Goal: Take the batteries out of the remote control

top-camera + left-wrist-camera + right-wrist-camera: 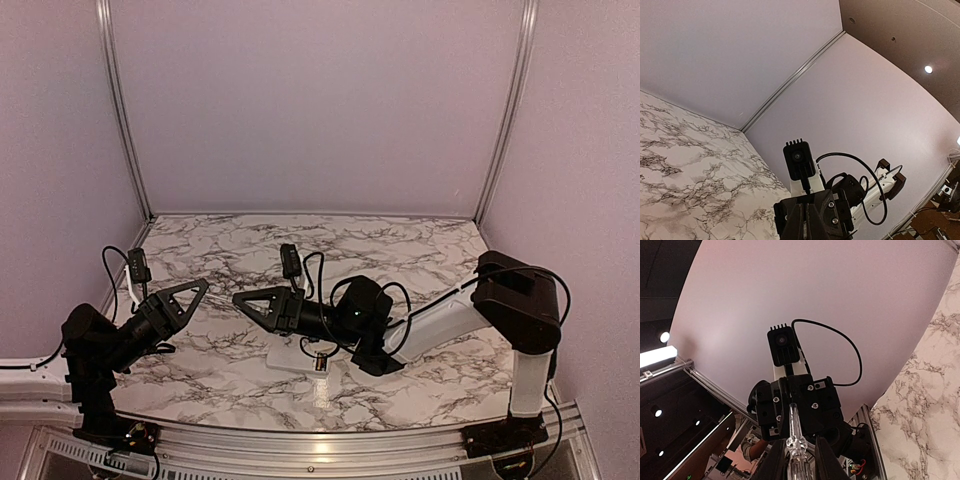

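White slab-shaped remote control (pixel 290 357) on marble table (pixel 400 250); left pincer (pixel 200 287) together, right pincer (pixel 796 465) clamped on clear stick (pixel 794 432).

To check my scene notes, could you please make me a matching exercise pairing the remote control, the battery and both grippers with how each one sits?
1 remote control
2 battery
3 left gripper
4 right gripper

A shut on a clear stick
B white, flat on the marble table
C small, by the remote control's edge
D shut on the clear stick's thin end, over the left side

Pairs: 1-B, 2-C, 3-D, 4-A
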`<state>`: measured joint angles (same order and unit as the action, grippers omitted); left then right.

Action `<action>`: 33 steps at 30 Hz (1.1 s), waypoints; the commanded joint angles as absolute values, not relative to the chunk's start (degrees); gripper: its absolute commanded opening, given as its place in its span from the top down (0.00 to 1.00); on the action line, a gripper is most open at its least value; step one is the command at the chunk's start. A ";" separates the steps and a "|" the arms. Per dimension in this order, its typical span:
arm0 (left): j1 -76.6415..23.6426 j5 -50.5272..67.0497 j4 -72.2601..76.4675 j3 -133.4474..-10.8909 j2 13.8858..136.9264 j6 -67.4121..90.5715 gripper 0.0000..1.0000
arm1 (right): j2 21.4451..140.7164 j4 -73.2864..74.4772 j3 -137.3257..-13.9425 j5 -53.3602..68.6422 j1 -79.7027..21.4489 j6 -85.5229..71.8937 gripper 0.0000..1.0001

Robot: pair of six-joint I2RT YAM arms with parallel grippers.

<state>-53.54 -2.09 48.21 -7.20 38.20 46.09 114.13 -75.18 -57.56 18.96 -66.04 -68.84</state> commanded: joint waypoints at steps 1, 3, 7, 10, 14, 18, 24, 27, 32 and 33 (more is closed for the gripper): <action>-53.35 -2.70 46.70 -6.59 38.12 45.21 1.00 | 113.95 -77.87 -59.86 19.71 -66.88 -67.37 0.80; -53.35 -2.75 46.52 -6.68 38.14 45.14 1.00 | 113.76 -77.03 -59.93 19.86 -66.93 -66.97 0.81; -53.35 -2.89 46.41 -6.77 38.14 45.02 1.00 | 113.17 -75.69 -59.86 19.71 -67.13 -66.07 0.82; -53.35 -2.94 46.38 -6.77 38.14 45.00 1.00 | 112.71 -74.88 -59.78 19.86 -67.05 -65.65 0.83; -53.35 -2.98 46.32 -6.81 38.14 44.97 1.00 | 112.11 -73.22 -59.77 19.70 -67.30 -64.60 0.83; -53.35 -3.07 46.23 -6.86 38.20 44.79 1.00 | 111.76 -71.86 -60.07 20.29 -67.49 -64.00 0.80; -53.35 -3.16 46.14 -6.86 38.15 44.74 1.00 | 110.82 -70.18 -59.80 19.93 -67.68 -62.91 0.80; -53.39 -3.20 46.11 -6.86 38.14 44.74 1.00 | 110.33 -70.28 -59.38 19.50 -67.68 -62.50 0.81; -53.35 -3.19 46.05 -6.86 38.14 44.74 1.00 | 110.22 -70.93 -59.39 19.42 -67.68 -62.40 0.82; -53.35 -3.19 46.05 -6.86 38.14 44.66 1.00 | 110.22 -70.86 -59.41 19.42 -67.68 -62.40 0.83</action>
